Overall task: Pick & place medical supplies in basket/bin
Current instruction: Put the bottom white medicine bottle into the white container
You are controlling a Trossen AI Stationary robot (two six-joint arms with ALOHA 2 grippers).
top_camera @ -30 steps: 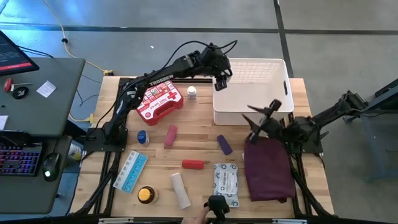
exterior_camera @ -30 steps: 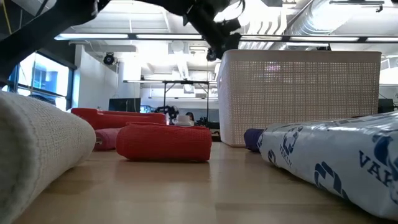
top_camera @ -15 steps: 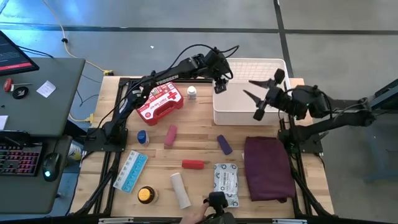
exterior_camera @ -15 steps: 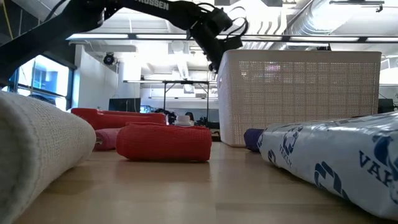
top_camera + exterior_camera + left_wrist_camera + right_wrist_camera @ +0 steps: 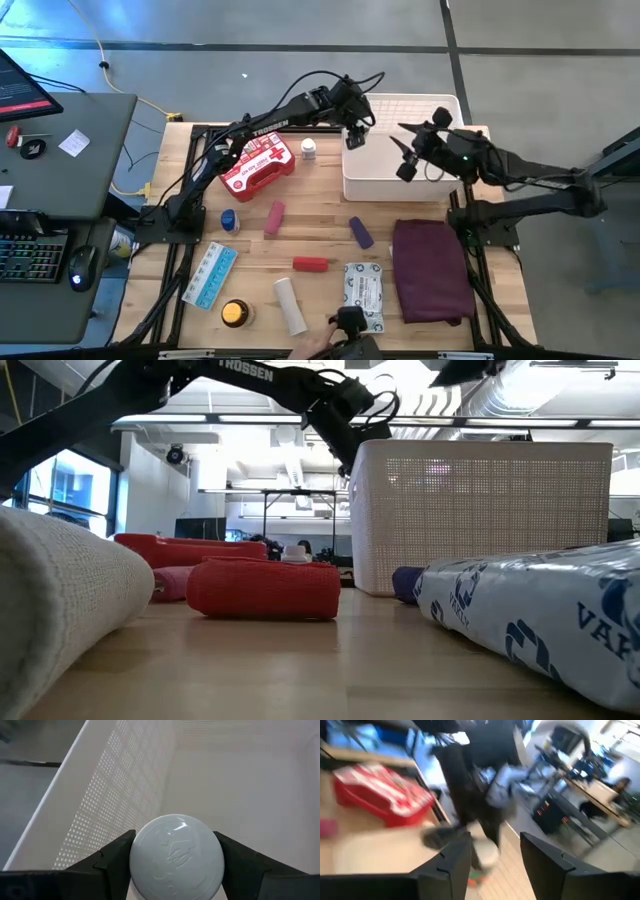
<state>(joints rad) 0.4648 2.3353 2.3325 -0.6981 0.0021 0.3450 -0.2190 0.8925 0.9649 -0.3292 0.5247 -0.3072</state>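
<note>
Release should wait until left gripper [image 5: 175, 865], clamped on white-capped bottle [image 5: 176, 856], clears basket [image 5: 375, 180] wall; right gripper [image 5: 415, 150] hovers open.

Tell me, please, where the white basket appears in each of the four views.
High view: white basket upper centre-right, between both grippers.
Low view: lattice wall right of centre.
Left wrist view: interior behind a round white item.
Right wrist view: pale blurred area, uncertain.
Shared landmark: red first-aid case.
</note>
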